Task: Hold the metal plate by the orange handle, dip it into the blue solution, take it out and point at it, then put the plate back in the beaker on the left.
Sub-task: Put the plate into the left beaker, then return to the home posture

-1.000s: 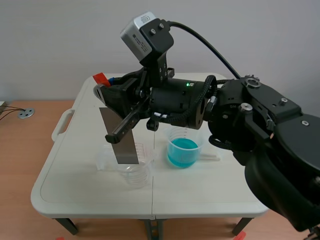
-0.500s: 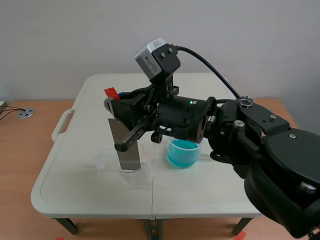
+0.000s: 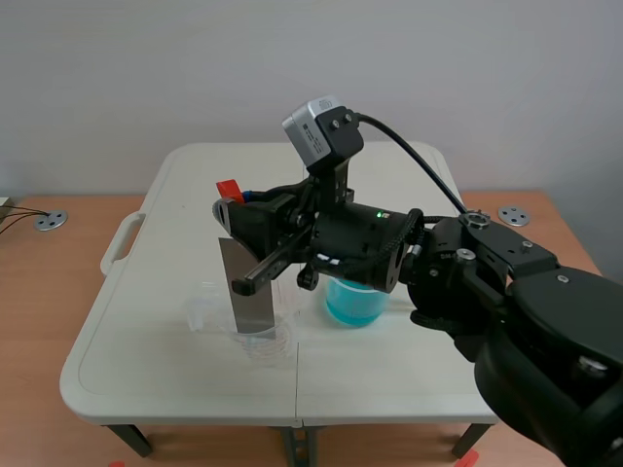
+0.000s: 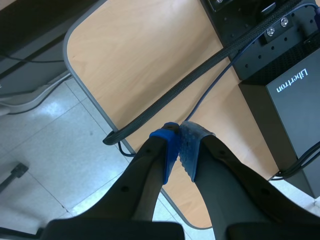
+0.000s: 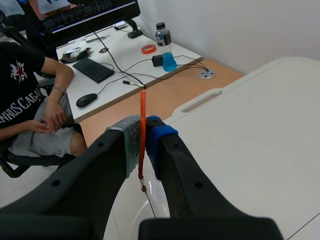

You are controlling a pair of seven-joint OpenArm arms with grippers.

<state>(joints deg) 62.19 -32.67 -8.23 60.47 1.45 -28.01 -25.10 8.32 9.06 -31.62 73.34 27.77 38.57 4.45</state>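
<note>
Metal plate [image 3: 249, 287] upright at beaker [image 3: 272, 348] mouth; right claw [image 5: 142, 135] clamps orange handle [image 5: 142, 107]; left claw [image 4: 179, 139] closed.

Two beakers here: one clear beaker [image 3: 265, 342], one blue-filled beaker [image 3: 355, 300]. One metal plate [image 3: 250, 292], one white table [image 3: 146, 360], one seated person [image 5: 25, 95], one keyboard [image 5: 94, 70], one bottle [image 5: 165, 47].

my left gripper [image 4: 179, 131]: fingers pressed together, nothing between the blue pads [image 4: 190, 150], over the wooden desk's [image 4: 150, 55] grey edge | braided black cable [image 4: 200, 75]: crosses the desk, drops off its edge | black box [image 4: 290, 105]: desk's other side | tiled floor [image 4: 45, 160]: below the desk
</note>
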